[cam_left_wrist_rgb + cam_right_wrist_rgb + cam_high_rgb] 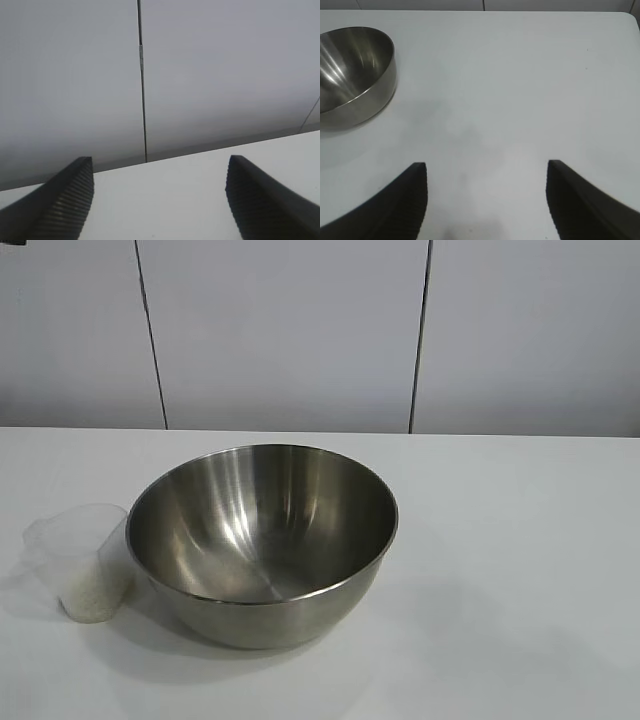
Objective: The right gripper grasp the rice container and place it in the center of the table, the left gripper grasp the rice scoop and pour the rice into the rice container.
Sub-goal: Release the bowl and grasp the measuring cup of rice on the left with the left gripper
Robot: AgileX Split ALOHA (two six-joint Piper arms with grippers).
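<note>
The rice container (262,540), a large shiny steel bowl, stands empty on the white table (520,570) a little left of the middle. The rice scoop (85,562), a small clear plastic cup, stands upright just left of the bowl with rice (93,597) in its bottom. Only a small dark tip of my left gripper shows at the top left corner of the exterior view. My left gripper (160,170) is open and empty over bare table, facing the wall. My right gripper (486,172) is open and empty over bare table, with the bowl (355,75) some way off from it.
A grey panelled wall (300,330) with two dark vertical seams runs behind the table's far edge. The table's rounded corner (631,17) shows in the right wrist view. Bare tabletop lies to the right of the bowl.
</note>
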